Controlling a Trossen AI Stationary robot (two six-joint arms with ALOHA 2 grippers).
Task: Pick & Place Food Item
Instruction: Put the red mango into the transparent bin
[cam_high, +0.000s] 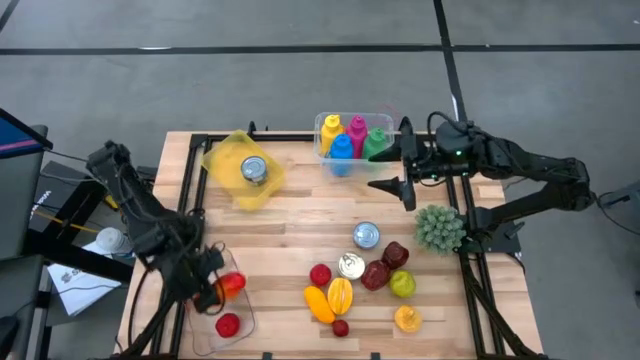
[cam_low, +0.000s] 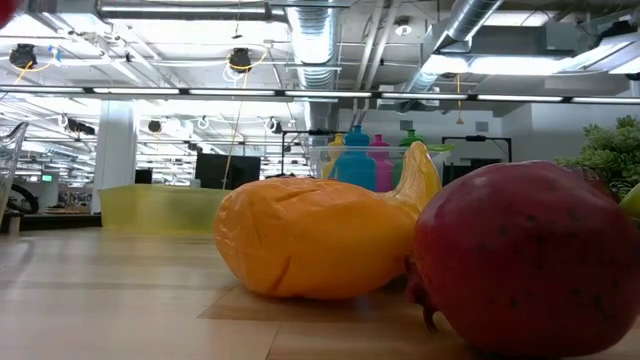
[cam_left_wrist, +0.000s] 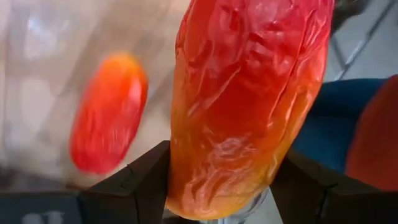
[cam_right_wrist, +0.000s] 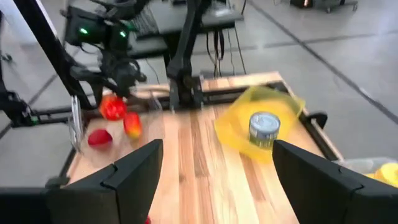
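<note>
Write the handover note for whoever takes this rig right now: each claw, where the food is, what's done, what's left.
Left claw: shut on a red-orange mango, held over the clear container at the table's front left corner.
Right claw: open, holding nothing, waiting at the back right beside the clear bin of bottles.
Done: one round red fruit and a red-orange one already lie in the clear container.
Left: release the mango into that container. The fruit pile at front centre-right, with two tins among it, is still on the table. A third tin sits in the yellow bin at the back.
</note>
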